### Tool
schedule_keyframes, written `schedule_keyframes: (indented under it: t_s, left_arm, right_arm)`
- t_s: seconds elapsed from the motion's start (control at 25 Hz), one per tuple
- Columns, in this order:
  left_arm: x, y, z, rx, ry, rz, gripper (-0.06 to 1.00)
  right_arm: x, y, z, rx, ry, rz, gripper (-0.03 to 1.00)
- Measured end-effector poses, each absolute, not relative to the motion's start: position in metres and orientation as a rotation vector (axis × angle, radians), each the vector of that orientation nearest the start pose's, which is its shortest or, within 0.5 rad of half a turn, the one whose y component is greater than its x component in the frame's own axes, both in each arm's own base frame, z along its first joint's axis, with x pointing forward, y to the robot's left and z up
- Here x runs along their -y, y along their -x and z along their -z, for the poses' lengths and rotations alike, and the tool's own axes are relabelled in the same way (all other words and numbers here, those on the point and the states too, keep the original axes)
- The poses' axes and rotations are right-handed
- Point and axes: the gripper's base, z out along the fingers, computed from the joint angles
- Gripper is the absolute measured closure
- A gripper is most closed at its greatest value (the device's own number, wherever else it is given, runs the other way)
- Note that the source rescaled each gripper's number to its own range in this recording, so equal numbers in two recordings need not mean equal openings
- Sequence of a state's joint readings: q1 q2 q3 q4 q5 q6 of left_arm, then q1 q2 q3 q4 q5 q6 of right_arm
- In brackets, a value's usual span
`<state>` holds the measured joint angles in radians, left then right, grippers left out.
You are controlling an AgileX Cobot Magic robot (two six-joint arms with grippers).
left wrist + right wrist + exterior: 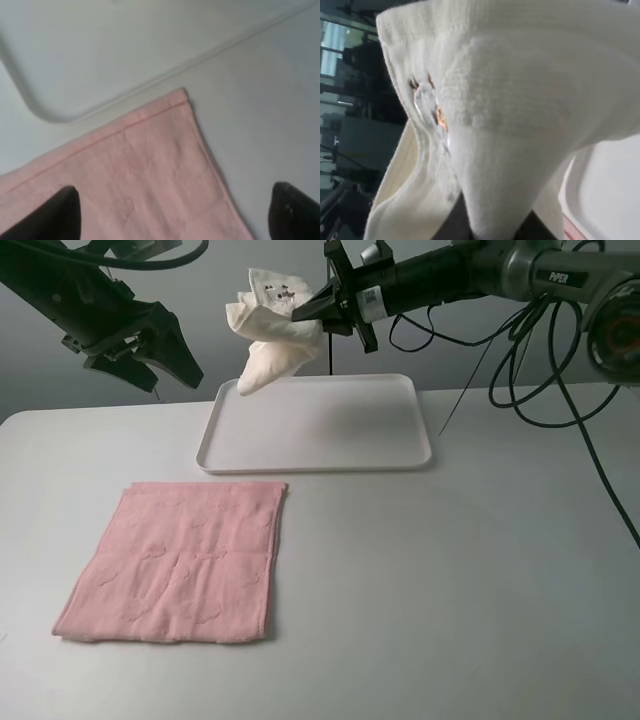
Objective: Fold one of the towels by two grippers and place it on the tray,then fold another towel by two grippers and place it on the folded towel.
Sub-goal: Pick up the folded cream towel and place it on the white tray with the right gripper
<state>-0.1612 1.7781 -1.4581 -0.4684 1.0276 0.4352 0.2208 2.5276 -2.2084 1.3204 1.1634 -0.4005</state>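
Here we are with the right fingers [312,308] pinched tight on the cream towel [268,335], which hangs in a loose bunch in the air over the tray's [340,425] far left corner. Its small label [427,102] faces the wrist camera. The tray is bare and nothing touches it yet.

Over on the other side, the left fingers [56,215] are spread wide and hold nothing. They hover above the far edge of the pink towel [180,560], which lies flat on the counter [480,570] just in front of the tray.

We read this as the set-down of the first towel, and the cloth looks more crumpled than neatly folded. To do it well, we'd want the bundle brought in over the middle of the tray rather than its corner. It should come down until the dangling end meets the surface, then be drawn sideways so the layers lie out flat before the grip lets go. Dropping it from this height would likely leave a lump, a poor base for the pink one
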Motion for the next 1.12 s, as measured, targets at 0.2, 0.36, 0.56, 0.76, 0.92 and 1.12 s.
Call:
schedule_keyframes:
  t_s: [0.2, 0.36, 0.56, 0.76, 0.92, 1.12]
  left_arm:
    - [0.095, -0.364, -0.277, -2.663, -0.575, 0.538, -0.02]
    - [0.095, -0.364, -0.277, -2.663, -0.575, 0.538, -0.02]
    - [0.095, -0.365, -0.277, -2.659, -0.580, 0.536, -0.02]
    - [0.095, -0.365, -0.277, -2.655, -0.583, 0.533, -0.02]
    - [0.095, -0.365, -0.277, -2.654, -0.582, 0.533, -0.02]
    - [0.095, -0.365, -0.277, -2.658, -0.584, 0.535, -0.02]
  right_arm:
    - [-0.193, -0.511, -0.131, -2.462, 0.096, -1.556, 0.88]
    - [-0.186, -0.512, -0.082, -2.627, 0.073, -1.353, 0.88]
    - [-0.177, -0.513, -0.070, -2.715, 0.064, -1.159, 0.87]
    - [-0.177, -0.514, -0.071, -2.711, 0.036, -1.156, 0.41]
    - [-0.178, -0.512, -0.080, -2.703, 0.099, -1.170, 0.15]
    - [-0.174, -0.511, -0.122, -2.664, 0.257, -1.051, 0.13]
